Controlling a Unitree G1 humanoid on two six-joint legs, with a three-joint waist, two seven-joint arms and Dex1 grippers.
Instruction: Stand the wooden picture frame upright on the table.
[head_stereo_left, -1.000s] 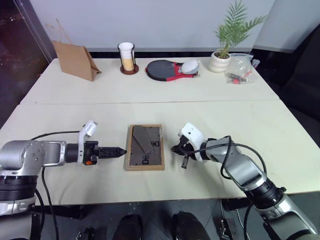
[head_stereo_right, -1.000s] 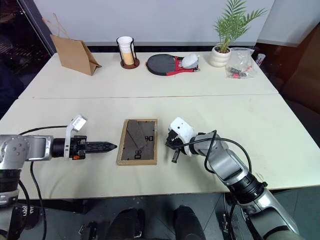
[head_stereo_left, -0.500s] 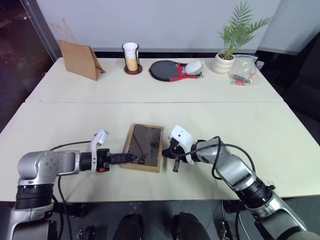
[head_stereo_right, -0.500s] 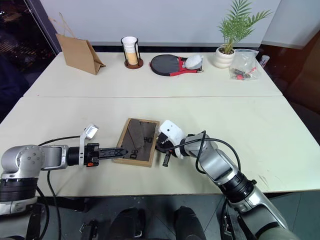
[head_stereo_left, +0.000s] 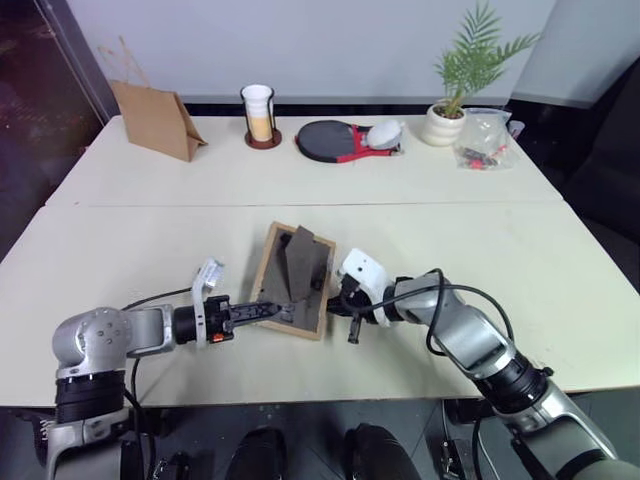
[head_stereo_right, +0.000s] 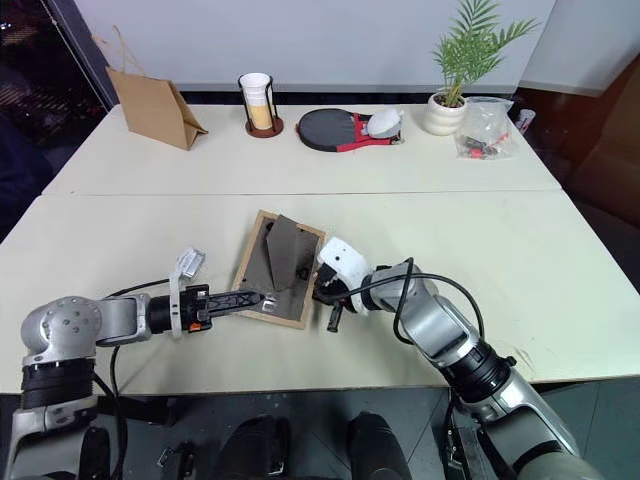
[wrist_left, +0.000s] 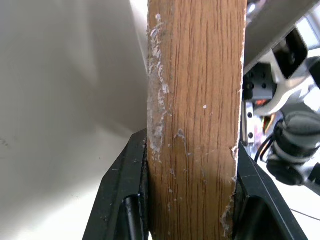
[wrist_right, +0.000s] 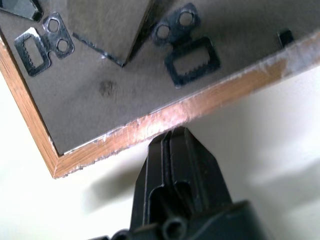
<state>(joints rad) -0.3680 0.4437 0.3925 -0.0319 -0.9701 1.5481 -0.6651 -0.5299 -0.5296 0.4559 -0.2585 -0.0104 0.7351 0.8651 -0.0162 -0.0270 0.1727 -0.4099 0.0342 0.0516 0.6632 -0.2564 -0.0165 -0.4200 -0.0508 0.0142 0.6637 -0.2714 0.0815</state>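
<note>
While your left gripper (head_stereo_left: 268, 311) clamps the left edge of the wooden picture frame (head_stereo_left: 293, 280), you can see in the left wrist view that its two black fingers (wrist_left: 122, 200) press against both faces of the light-wood rail, so it is holding the frame rather than standing free. That frame sits on the near half of the table (head_stereo_left: 560, 270), just in front of the seam across the middle, with its dark grey back turned up and its left edge raised off the tabletop at a tilt. Its easel stand (head_stereo_left: 297, 262) is folded out and sticks up from the back. Your right gripper (head_stereo_left: 352, 315) has its fingers pressed together with nothing between them, and in the right wrist view the tip touches the outer edge of the frame near one corner, beside the small metal hangers (wrist_right: 192, 52). Along the far edge of the table you have a brown paper bag (head_stereo_left: 152, 120), a stack of cups (head_stereo_left: 257, 115) in a holder, a table tennis paddle (head_stereo_left: 340, 139), a potted plant (head_stereo_left: 455, 85) and a clear plastic bag (head_stereo_left: 484, 137), all well apart from the frame.
</note>
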